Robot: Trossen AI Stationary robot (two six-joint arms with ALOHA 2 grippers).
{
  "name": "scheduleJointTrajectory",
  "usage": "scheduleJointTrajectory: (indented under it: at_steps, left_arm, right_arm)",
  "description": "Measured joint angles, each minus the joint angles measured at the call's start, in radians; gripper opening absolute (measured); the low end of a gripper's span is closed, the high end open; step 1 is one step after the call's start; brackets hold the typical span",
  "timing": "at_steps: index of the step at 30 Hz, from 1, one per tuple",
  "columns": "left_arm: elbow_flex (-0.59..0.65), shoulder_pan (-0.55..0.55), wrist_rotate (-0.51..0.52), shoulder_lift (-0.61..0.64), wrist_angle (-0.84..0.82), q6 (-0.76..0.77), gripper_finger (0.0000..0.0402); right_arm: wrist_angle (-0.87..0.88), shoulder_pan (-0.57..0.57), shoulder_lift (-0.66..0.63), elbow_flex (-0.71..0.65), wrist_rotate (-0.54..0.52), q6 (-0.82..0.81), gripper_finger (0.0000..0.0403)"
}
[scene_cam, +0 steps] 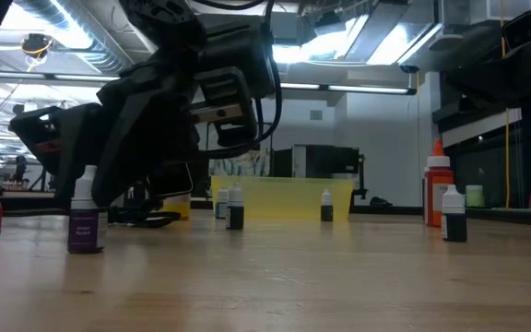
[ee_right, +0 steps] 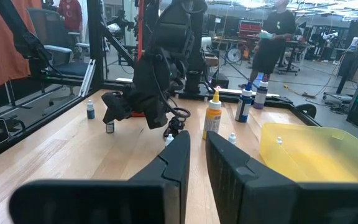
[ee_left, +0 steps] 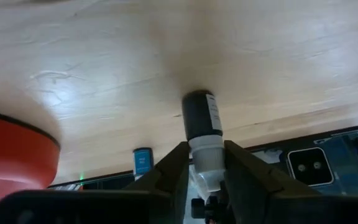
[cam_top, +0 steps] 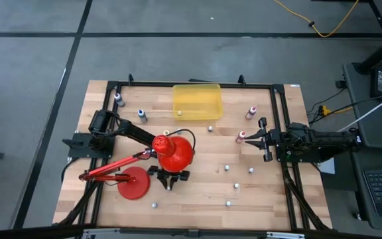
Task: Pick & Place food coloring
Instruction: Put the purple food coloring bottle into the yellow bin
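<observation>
Because the dark bottle stands upright on the tabletop near the front edge, just right of the lamp, the left gripper comes at it from above, and its jaws are narrowed around the white cap, touching or nearly so; a firm hold cannot yet be confirmed. Other bottles lie scattered across the right and far parts, since few have reached the yellow bin at the far middle. At the right edge, the right gripper waits with jaws slightly open and empty.
</observation>
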State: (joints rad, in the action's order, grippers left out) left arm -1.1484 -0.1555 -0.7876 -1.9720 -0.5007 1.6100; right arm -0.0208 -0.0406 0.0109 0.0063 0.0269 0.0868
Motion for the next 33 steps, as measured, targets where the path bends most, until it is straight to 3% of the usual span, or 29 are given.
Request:
scheduleJointTrajectory:
  at_steps: [19, 33]
  left_arm:
    - [-0.001, 0.039, 0.007, 0.031, -0.062, -0.094, 0.0068]
    - [-0.001, 0.165, 0.014, 0.165, -0.333, -0.36, 0.0068]
  right_arm:
    - [0.0, 0.0, 0.0, 0.0, 0.0, 0.0, 0.0056]
    - [0.0, 0.0, 0.0, 0.0, 0.0, 0.0, 0.0056]
